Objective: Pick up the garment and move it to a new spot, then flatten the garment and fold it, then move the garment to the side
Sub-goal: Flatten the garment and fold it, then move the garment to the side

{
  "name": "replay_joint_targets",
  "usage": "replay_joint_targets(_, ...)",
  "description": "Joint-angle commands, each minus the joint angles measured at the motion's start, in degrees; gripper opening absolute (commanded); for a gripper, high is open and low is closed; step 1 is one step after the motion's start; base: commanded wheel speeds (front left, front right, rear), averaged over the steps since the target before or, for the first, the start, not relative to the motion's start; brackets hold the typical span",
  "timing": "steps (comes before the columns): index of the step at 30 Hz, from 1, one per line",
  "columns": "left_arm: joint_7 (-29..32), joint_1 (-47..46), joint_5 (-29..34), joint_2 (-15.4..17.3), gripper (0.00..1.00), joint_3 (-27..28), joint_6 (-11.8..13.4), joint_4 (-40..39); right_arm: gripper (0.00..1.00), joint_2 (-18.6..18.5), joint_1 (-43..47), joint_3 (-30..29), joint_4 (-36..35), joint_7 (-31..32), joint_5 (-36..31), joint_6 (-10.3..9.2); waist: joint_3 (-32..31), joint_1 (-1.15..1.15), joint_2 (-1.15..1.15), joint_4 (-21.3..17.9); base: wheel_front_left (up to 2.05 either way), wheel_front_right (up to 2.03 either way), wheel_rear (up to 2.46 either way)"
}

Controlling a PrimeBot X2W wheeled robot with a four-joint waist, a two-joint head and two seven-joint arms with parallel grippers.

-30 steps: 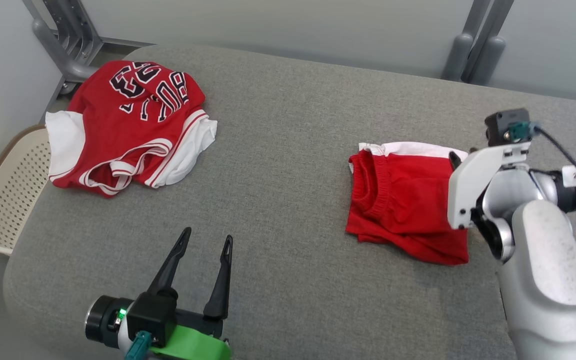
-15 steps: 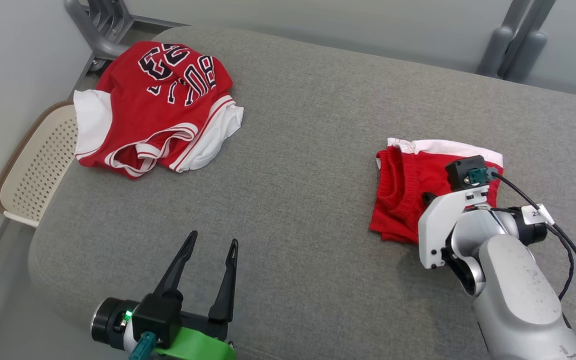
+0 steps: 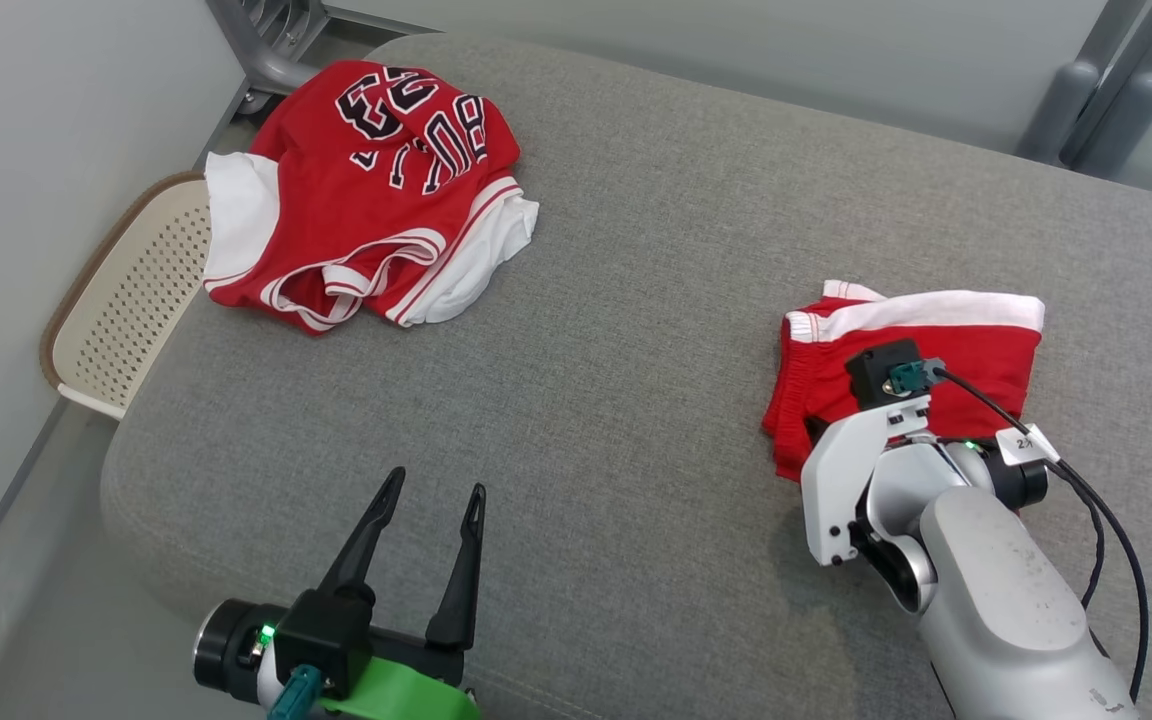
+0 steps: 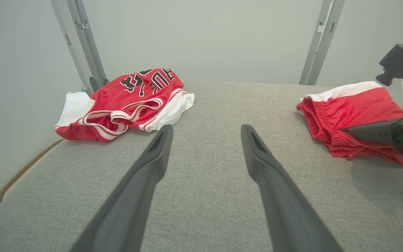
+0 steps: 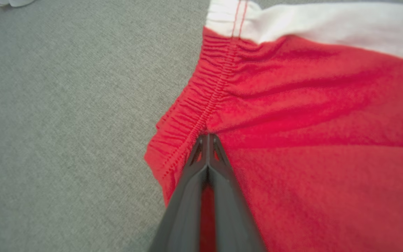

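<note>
- The red shorts (image 3: 976, 350) lie at the right of the head view on the grey cushion (image 3: 636, 300).
- The right gripper (image 5: 206, 138) is pinched closed on their elastic waistband.
- The left gripper (image 3: 436, 480), lower left, is spread wide and holds nothing.
- A red jersey (image 3: 376, 190) lies upper left.

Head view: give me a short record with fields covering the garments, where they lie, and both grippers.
surface: grey cushion
red shorts: folded, right side
red jersey: crumpled, far left corner
left gripper: open, over bare cushion
right gripper: shut on the shorts beside the waistband
</note>
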Motion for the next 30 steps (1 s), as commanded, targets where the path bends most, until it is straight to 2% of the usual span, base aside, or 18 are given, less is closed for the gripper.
replay_joint_targets(1, 0.0, 0.2, -0.2, -0.1, 1.0, 0.2, 0.0, 0.0, 0.0, -0.2, -0.1, -0.1, 0.4, -0.2, -0.5, -0.06, -0.2, 0.0, 0.0, -0.1, 0.0, 0.0, 0.0)
replay_joint_targets(4, 0.0, 0.7, 0.0, 0.0, 1.0, 0.7, 0.3, 0.0, 0.0, -0.2, -0.6, -1.1, 0.5, -0.2, -1.3, -0.07, -0.9, 0.0, 0.0, -0.8, 0.0, 0.0, 0.0)
replay_joint_targets(5, 0.0, 0.9, 0.1, 0.1, 1.0, 0.8, 0.3, 0.0, 0.29, -0.2, -0.7, -1.5, 0.2, 0.0, -1.5, -0.07, -1.2, 0.0, 0.0, -1.1, 0.0, 0.0, 0.0)
replay_joint_targets(6, 0.0, 1.1, 0.3, 0.2, 1.0, 0.9, 0.3, 0.0, 0.71, -0.2, -0.7, -1.9, -0.3, 0.2, -1.5, -0.07, -1.6, 0.0, 0.0, -1.5, 0.0, 0.0, 0.0)
replay_joint_targets(7, 0.0, 1.2, 0.3, 0.4, 1.0, 1.1, 0.3, 0.0, 1.0, -0.2, -0.6, -2.7, -0.7, 0.7, -1.0, -0.07, -2.0, 0.0, 0.0, -1.9, 0.0, 0.0, 0.0)
replay_joint_targets(11, 0.0, 2.0, 0.6, 0.9, 1.0, 1.6, 0.3, -0.1, 1.0, -0.2, -0.7, -4.9, -3.7, 2.6, 0.9, -0.07, -3.8, 0.0, 0.0, -4.1, 0.0, 0.0, 0.0)
replay_joint_targets(14, 0.0, 2.6, 0.9, 1.2, 1.0, 1.9, 0.3, -0.3, 1.0, -0.2, -0.4, -9.4, -7.1, 6.0, 1.4, -0.07, -5.4, 0.0, 0.0, -6.1, 0.0, 0.0, 0.0)
replay_joint_targets(18, 0.0, 3.2, 1.0, 1.6, 1.0, 1.8, 0.2, -0.5, 1.0, -0.2, 0.2, -15.5, -7.4, 10.3, 1.8, -0.07, -6.3, 0.0, 0.0, -7.7, 0.0, 0.0, 0.0)
replay_joint_targets(24, 0.0, 3.5, 1.3, 2.0, 1.0, 1.5, -0.1, -0.4, 1.0, -0.1, -2.5, -22.9, -1.4, 12.6, 2.5, -0.03, -6.2, 0.0, 0.0, -8.4, 0.0, 0.0, 0.0)
replay_joint_targets(30, 0.0, 1.5, 1.3, 1.8, 1.0, 1.2, -0.1, -0.6, 1.0, -0.2, -6.6, -24.2, 8.1, 8.7, 3.7, -0.03, -4.7, 0.0, 0.0, -7.1, 0.0, 0.0, 0.0)
